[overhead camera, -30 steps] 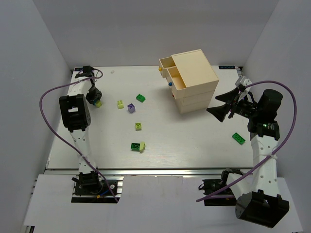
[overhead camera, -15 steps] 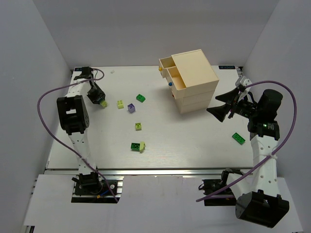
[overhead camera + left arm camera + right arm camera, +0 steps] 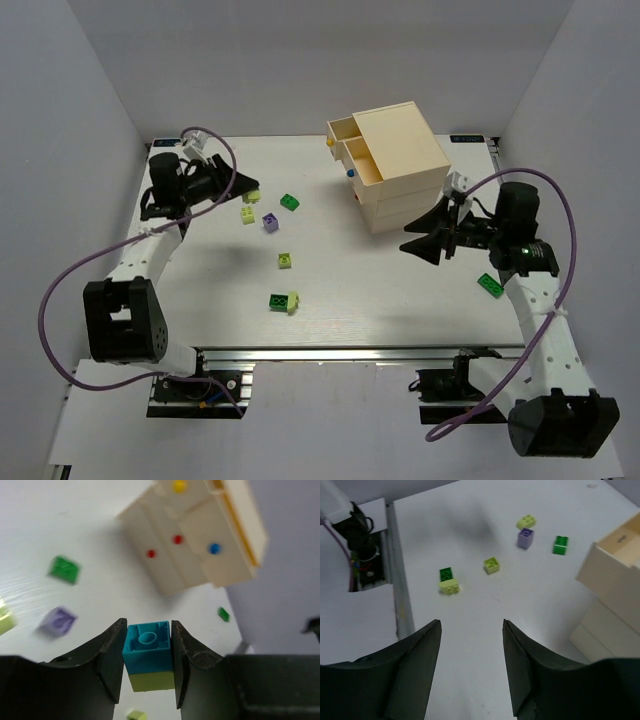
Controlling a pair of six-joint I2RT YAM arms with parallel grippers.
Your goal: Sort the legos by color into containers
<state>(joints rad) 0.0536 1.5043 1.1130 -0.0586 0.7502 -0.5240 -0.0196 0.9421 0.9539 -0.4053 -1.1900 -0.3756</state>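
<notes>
Nearest the arm bases, a green brick with a yellow-green one against it (image 3: 283, 300) lies on the white table (image 3: 400, 300), and a lone green brick (image 3: 490, 285) sits to the right, just beside the right arm. Further in, the right gripper (image 3: 471, 625) has slid left from a second ago. Its fingers are narrowing but still stand apart with nothing between them, aimed over the scattered pieces. Mid-table lie a single yellow-green brick (image 3: 286, 261), a purple brick (image 3: 270, 221), another yellow-green brick (image 3: 247, 214) and a green brick (image 3: 289, 202). Just past them, the left gripper (image 3: 245, 189) has left the table's left edge, where it was a second ago, and swung in toward the centre. It is clamped on a blue brick (image 3: 148, 642) stacked on a yellow-green piece (image 3: 151, 681), carried clear of the surface. That pick looks done, and the mixed-colour stack likely has to be pulled apart before sorting. Farthest off stands the cream chest (image 3: 400, 150), its two top drawers (image 3: 362, 165) pulled out, yellow and blue knobs facing the bricks. No brand, label or writing can be read.
</notes>
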